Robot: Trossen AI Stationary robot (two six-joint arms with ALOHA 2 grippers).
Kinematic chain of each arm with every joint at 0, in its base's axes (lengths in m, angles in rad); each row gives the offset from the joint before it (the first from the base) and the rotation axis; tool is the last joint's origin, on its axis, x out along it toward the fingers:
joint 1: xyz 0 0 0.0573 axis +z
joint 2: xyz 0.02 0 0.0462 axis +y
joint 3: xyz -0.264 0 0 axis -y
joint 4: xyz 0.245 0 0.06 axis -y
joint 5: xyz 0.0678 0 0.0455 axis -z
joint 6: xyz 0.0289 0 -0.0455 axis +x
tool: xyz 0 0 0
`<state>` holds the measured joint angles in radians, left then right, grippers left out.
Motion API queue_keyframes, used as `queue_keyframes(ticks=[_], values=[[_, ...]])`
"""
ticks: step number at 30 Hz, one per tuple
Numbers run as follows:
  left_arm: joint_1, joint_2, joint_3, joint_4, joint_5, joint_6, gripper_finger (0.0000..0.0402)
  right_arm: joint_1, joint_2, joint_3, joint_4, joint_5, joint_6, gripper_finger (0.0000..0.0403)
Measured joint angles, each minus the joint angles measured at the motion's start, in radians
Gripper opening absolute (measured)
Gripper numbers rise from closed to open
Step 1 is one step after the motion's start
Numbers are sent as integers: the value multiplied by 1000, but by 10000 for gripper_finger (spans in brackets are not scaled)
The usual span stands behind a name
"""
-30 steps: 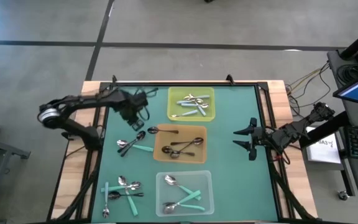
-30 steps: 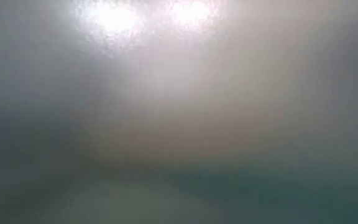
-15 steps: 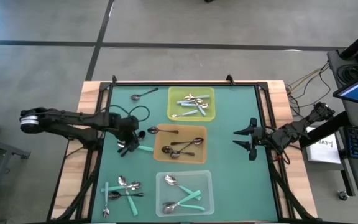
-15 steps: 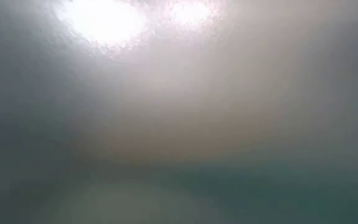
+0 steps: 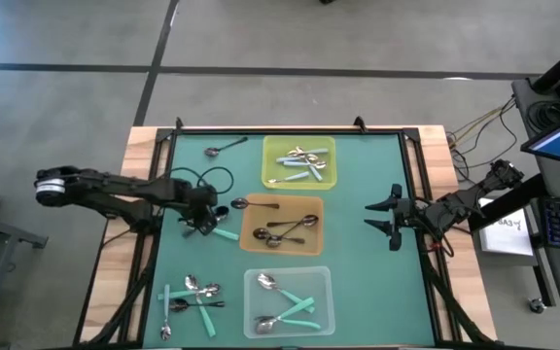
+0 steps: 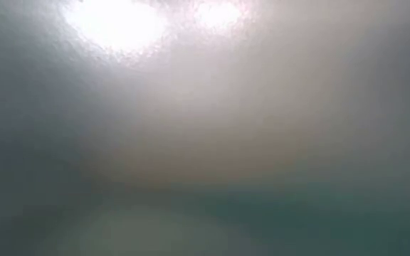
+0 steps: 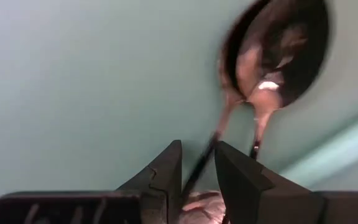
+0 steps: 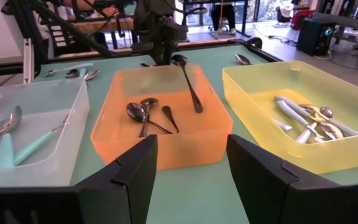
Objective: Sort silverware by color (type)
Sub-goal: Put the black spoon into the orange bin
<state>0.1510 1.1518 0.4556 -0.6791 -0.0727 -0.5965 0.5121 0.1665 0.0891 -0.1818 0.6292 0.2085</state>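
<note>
Left wrist view: the left hand [image 7: 197, 171], fingers narrowly apart around a dark spoon's [image 7: 272, 50] handle, risks snagging the overlapping silver spoon [image 7: 263, 93] if closed askew.

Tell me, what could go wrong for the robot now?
The left gripper is down on a little heap of spoons lying on top of each other, so it might pinch two kinds at once, or knock the teal-handled one away. The dark spoon lying over the orange tray's rim could get nudged off. The clear tray holds only teal-handled spoons, but a wrong drop seems possible.
</note>
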Motion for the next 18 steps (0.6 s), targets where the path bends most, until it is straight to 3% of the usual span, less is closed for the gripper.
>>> queue_keyframes(ticks=[9, 15, 18], values=[[0, 68, 4, 14, -1, 14, 75, 0, 0, 0, 0, 0, 0, 185], [0, 66, 21, 22, -41, -29, 10, 0, 0, 0, 0, 0, 0, 185], [2, 51, 30, 4, -126, -44, 7, 0, 0, 0, 0, 0, 0, 185]])
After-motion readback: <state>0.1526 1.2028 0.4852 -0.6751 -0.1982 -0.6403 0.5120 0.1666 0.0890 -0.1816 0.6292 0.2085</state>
